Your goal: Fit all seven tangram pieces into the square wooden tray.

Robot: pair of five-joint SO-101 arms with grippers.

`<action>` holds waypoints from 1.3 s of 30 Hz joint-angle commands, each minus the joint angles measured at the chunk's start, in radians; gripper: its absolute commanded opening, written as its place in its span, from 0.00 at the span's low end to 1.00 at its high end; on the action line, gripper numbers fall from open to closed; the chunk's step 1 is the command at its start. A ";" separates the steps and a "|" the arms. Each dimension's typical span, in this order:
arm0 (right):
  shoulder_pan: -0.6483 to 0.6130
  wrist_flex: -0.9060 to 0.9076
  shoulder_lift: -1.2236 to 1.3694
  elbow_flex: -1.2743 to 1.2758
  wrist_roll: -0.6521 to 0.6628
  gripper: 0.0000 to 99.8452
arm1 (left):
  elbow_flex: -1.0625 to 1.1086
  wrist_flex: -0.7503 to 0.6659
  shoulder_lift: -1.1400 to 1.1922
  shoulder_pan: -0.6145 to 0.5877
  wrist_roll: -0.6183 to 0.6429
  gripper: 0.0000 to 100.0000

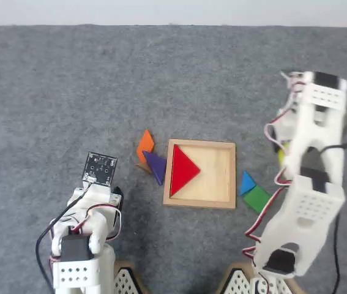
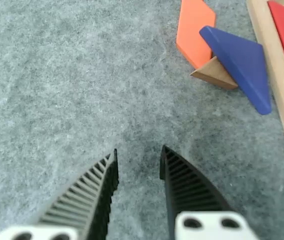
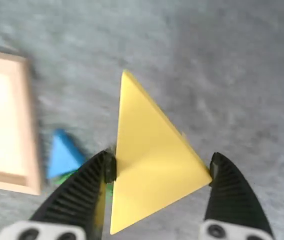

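The left jaws hang parted over bare grey felt of the desk (image 1: 69, 92), with nothing between them. The right jaws are clamped on the yellow triangle (image 3: 152, 155), a large flat piece pinched by its edges and held up off the felt, to the right of the tray in the high view.

Below it lie the green piece (image 1: 258, 198) and the small blue triangle (image 1: 246, 182), touching each other just off the tray's right wall. The square wooden tray (image 1: 222, 199) is pale, with a low rim. In it the big red triangle (image 1: 182, 169) lies flat, its long edge along the left wall and its point toward the middle.

Off the tray's left wall sits the dark blue triangle (image 2: 242, 65), just beside the rim; whether it touches I cannot tell. It lies over a tan triangle (image 2: 214, 75), and both lean on the orange parallelogram (image 2: 194, 30).

Most of the tan triangle is covered by the dark blue one. In the high view the right arm hides nearly all of the yellow triangle, and a cable crosses the green piece's edge, so its shape is unclear. Both wrist views cut the tray off.
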 commanded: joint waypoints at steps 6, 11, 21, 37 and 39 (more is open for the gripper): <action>-0.289 0.007 -0.185 0.100 -0.190 0.18 | -0.007 0.003 -0.015 -0.005 -0.012 0.13; -0.392 -0.079 -0.288 0.264 -0.342 0.18 | -0.007 0.003 -0.015 -0.005 -0.012 0.13; -0.527 -0.239 -0.303 0.367 -0.595 0.18 | -0.007 0.003 -0.015 -0.005 -0.012 0.13; -0.659 -0.275 -0.303 0.367 -1.231 0.19 | -0.007 0.003 -0.015 -0.005 -0.012 0.13; -0.661 -0.275 -0.303 0.367 -1.234 0.20 | -0.007 0.003 -0.015 -0.005 -0.012 0.13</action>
